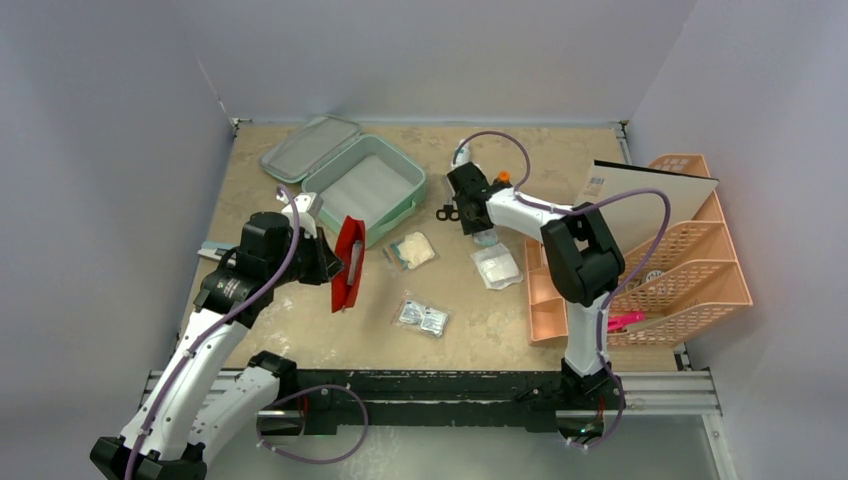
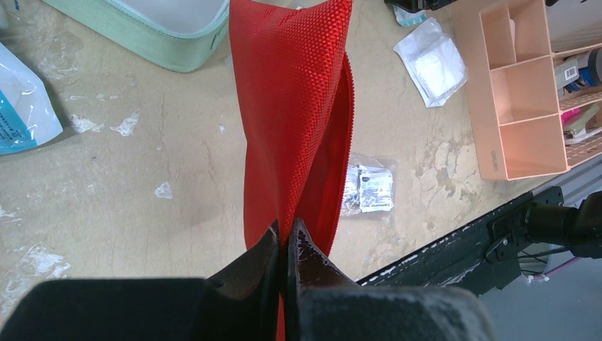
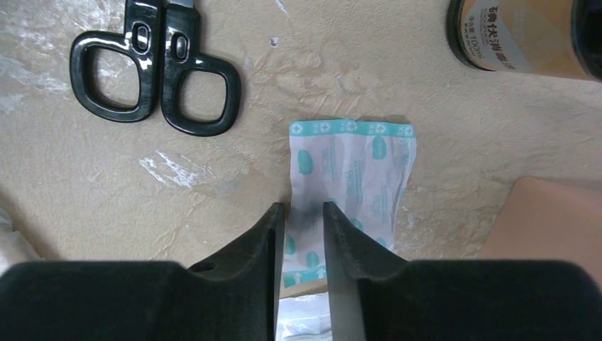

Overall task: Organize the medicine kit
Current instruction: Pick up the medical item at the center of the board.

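The mint-green medicine kit [image 1: 398, 220] lies open at the back left, its lid [image 1: 310, 147] flat behind it. Its wall shows in the left wrist view [image 2: 142, 35]. My left gripper [image 1: 335, 262] [image 2: 284, 231] is shut on the edge of the red pouch [image 1: 348, 263] [image 2: 294, 106], which it holds upright above the table, just in front of the kit. My right gripper [image 1: 480, 228] [image 3: 303, 208] is open, its jaws a little apart, right over a teal-printed plaster strip [image 3: 362, 163] that lies flat on the table.
Black scissors [image 1: 448, 213] [image 3: 152, 67] and a brown bottle [image 3: 525, 35] lie near the right gripper. A gauze packet [image 1: 496, 266] [image 2: 433, 64], a cotton bag [image 1: 413, 249] and foil packets [image 1: 421, 316] [image 2: 369, 188] lie mid-table. The peach rack [image 1: 690, 260] [image 2: 518, 99] stands at the right.
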### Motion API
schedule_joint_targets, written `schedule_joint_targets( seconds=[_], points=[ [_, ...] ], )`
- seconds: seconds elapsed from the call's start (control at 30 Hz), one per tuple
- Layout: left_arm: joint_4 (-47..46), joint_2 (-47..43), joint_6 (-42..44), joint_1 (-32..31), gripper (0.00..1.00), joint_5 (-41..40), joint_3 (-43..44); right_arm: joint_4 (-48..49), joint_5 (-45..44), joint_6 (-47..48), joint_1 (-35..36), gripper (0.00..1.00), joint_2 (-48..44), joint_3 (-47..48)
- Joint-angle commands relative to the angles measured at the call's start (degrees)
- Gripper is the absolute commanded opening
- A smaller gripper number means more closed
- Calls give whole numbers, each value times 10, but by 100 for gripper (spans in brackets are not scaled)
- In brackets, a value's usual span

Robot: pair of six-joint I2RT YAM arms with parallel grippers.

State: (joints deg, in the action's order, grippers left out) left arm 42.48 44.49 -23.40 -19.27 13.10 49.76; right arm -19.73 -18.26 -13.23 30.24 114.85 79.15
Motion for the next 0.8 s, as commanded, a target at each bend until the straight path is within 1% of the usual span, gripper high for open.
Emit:
schedule_joint_targets(
  seconds=[0.0, 0.27, 0.53, 0.77],
  points=[
    [-22, -5, 5, -1, 0, 4, 1, -11, 13, -8, -5, 26, 14, 10],
    [-22, -5, 5, -1, 0, 3, 1, -11, 24, -13, -10, 0, 4, 5],
    [-22, -5, 5, -1, 0, 1, 1, -19, 68, -31, -10, 0, -46, -11],
    [-21, 1, 4, -1, 0, -2, 1, -10, 139, -57, -9, 0, -116, -46]
  ],
)
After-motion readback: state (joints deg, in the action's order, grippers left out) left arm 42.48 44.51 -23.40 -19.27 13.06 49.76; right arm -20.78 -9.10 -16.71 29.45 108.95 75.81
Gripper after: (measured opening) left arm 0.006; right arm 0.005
